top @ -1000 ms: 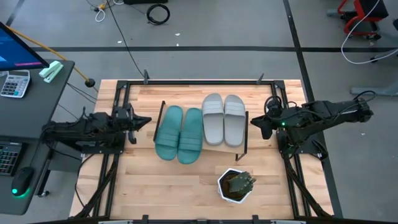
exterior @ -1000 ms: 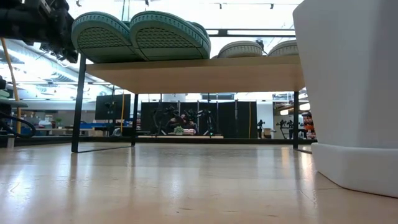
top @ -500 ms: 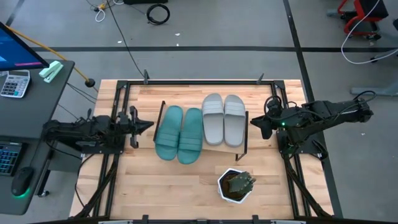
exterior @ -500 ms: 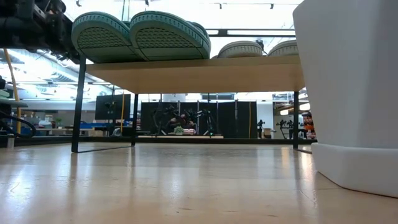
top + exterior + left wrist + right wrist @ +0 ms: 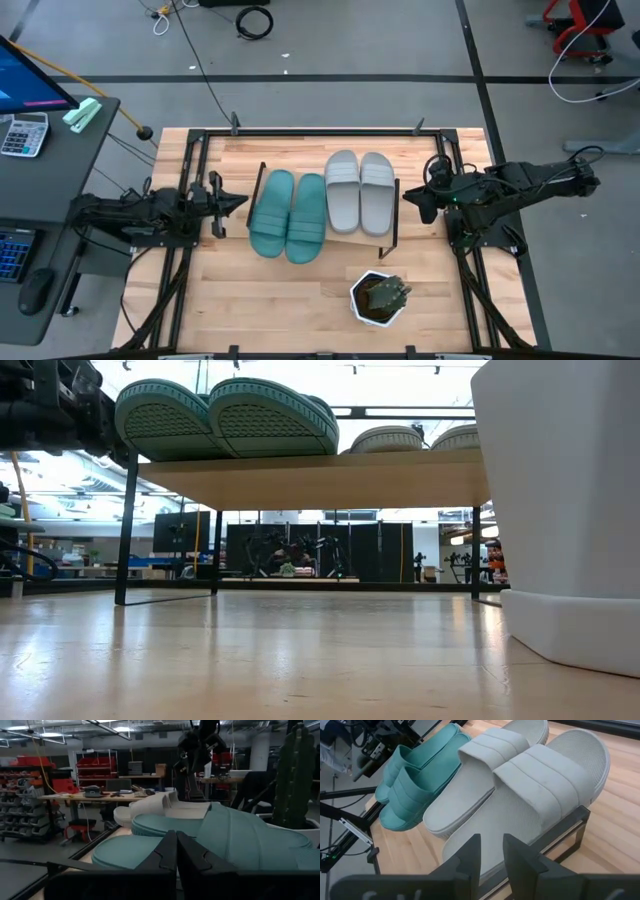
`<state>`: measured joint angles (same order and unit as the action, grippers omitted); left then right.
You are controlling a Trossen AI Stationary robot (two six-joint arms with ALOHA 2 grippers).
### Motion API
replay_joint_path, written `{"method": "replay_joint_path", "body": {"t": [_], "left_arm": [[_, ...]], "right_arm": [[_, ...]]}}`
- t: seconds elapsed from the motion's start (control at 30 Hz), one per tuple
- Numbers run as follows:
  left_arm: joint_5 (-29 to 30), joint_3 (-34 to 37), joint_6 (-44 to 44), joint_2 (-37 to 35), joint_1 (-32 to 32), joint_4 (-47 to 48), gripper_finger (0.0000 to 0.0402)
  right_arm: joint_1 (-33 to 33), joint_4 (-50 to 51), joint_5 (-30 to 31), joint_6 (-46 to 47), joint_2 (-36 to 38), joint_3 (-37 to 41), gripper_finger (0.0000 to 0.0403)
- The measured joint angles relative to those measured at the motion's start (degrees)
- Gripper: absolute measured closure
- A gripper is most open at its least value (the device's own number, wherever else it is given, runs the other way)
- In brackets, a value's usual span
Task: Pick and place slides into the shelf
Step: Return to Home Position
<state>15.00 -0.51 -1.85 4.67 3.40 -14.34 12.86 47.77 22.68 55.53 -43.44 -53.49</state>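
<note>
The shelf [image 5: 320, 480] stands mid-table on thin black legs. Two teal slides [image 5: 287, 215] lie sole-down on its left half, their near ends [image 5: 250, 415] jutting over the board's front edge. Two light grey slides [image 5: 358, 192] lie on its right half. My left gripper [image 5: 243, 199] is shut and level just left of the shelf, pointing at the teal slides [image 5: 235, 837] without touching them. My right gripper [image 5: 408, 196] hangs just right of the shelf, beside the grey slides [image 5: 520, 795]. Its fingers [image 5: 470, 857] are slightly apart with nothing between them.
A white hexagonal pot [image 5: 379, 298] with a cactus stands near the front edge, right of centre; it fills the right side of the low view [image 5: 570, 510]. Black frame rails [image 5: 190, 180] run along the table's sides. Bare wood lies in front of the shelf [image 5: 260, 300].
My left gripper has sunk a little beside the shelf's left end and has rolled slightly, staying shut. The slides and my right arm have kept still.
</note>
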Motion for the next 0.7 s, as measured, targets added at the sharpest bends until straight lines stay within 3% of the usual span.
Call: {"method": "replay_joint_path", "body": {"t": [0.23,0.4,0.7], "left_arm": [[-1.27,0.00,1.48,0.06,0.00,-0.06,0.0396],[-1.35,0.00,5.46,0.06,0.00,0.06,0.0379],[-1.33,0.00,10.19,0.06,0.00,0.06,0.0362]], "right_arm": [[0.00,0.49,0.02,-0.74,-0.09,-0.02,0.0314],[0.02,3.21,-0.01,-2.87,0.06,-0.04,0.0318],[2.94,2.77,2.24,-2.73,4.02,3.81,0.0381]]}}
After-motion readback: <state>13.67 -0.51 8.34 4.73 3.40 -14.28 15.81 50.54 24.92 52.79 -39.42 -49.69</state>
